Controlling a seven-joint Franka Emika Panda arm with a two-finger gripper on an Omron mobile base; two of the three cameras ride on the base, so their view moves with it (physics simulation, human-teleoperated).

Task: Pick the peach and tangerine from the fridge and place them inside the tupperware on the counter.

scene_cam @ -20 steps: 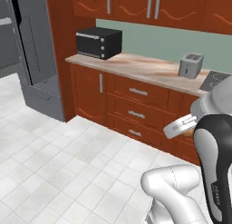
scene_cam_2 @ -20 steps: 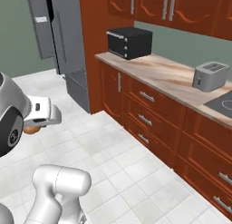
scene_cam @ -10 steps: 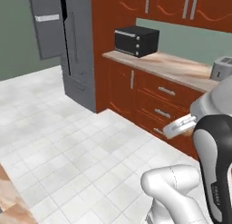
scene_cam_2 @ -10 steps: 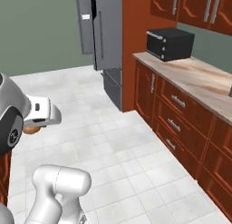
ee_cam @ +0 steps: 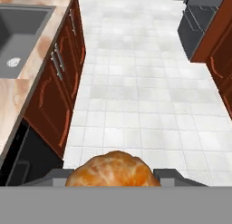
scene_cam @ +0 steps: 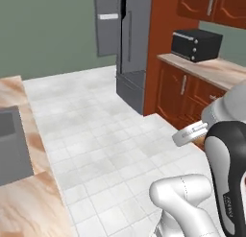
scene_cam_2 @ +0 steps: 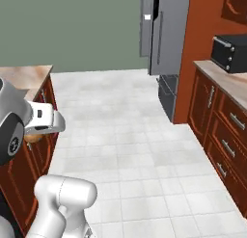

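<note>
A mottled orange fruit, the tangerine, sits between my gripper's fingers at the bottom of the hand view, and the gripper is shut on it. In the right base view the tangerine peeks out under the white hand. The hand hangs over the floor, apart from every counter. The grey fridge stands across the room with its door open. The peach and the tupperware are out of view.
A beige marbled counter with a dark sink lies to the left of the hand, over red-brown cabinets. Another counter carries a black microwave. White tiled floor spreads between them.
The base has turned, so the whole scene shifted: fridge and microwave slid to the right and the sink counter came into view. The gripper keeps the fruit in the same pose.
</note>
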